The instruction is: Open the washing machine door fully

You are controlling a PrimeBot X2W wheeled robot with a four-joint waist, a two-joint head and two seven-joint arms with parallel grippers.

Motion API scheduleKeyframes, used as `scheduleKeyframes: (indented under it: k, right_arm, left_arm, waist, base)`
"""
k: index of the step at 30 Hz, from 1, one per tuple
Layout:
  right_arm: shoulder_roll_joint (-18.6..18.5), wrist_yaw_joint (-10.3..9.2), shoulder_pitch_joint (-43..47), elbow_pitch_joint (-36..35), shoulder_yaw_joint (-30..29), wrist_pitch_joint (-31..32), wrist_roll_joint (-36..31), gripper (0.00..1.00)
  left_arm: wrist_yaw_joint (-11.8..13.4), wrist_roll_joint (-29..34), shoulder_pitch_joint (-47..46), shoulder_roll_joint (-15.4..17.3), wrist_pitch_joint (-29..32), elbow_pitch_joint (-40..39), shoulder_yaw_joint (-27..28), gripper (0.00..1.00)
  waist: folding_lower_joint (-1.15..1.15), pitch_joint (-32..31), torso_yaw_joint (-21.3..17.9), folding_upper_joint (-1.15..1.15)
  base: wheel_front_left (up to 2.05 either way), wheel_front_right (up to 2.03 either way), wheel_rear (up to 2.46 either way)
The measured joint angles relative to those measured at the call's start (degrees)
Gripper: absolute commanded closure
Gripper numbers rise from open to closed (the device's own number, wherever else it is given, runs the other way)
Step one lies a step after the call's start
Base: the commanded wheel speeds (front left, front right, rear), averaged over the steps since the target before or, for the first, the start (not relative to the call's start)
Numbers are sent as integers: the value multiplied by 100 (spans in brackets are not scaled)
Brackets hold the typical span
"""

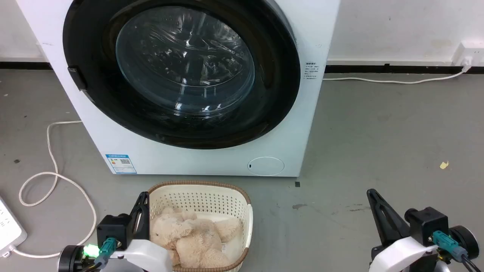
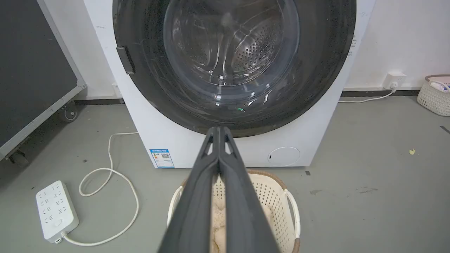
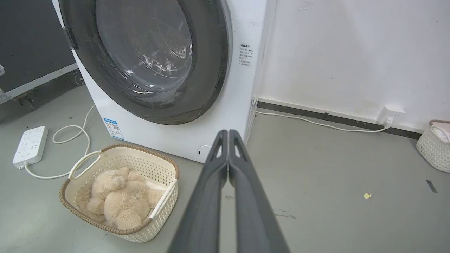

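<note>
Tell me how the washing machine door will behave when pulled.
The washing machine door looks rigid and likely swings as one piece. Its glossy black surface is probably slippery to grip; the small tab at its left edge seems better purchase. The bulging glass window suggests weight.

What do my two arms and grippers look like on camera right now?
They match. The left gripper and right gripper each have two long, tapering dark grey fingers with triangular cut-outs near the tips, on a black block. Each wrist has a glossy white shell and a teal connector; a green light glows by the left one.
</note>
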Motion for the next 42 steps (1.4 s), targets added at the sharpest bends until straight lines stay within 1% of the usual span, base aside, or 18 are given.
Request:
scheduleKeyframes:
  k: [42]
  right_arm:
    - [0,0,0,0,-1,0,0,100]
  left_arm:
    - [0,0,0,0,0,0,0,100]
  waist:
    - [0,0,0,0]
  base:
    - [0,0,0]
